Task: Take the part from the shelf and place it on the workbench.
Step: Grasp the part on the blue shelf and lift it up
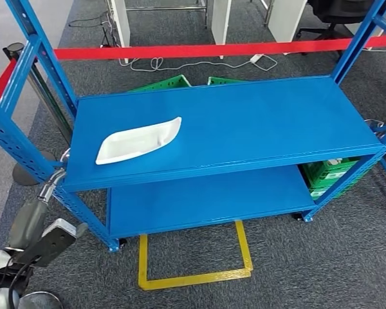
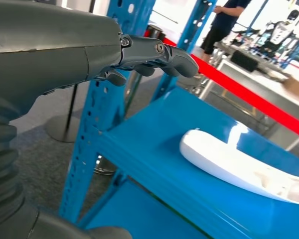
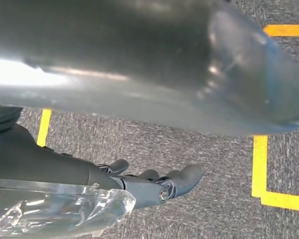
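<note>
The white part lay on the upper shelf toward its left end, its long axis running along the shelf. Your left hand hovered just off that end, empty, fingers extended and loosely apart, pointing toward the part, the nearer hand. Your right hand hung over the floor, empty, fingers loosely extended

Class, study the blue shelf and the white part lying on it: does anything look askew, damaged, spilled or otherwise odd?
Nothing stands out. The long white moulded part lies flat and whole on the blue metal shelf's top board, set at a slant near its left end. The left hand hangs beside the shelf, holding nothing.
</note>
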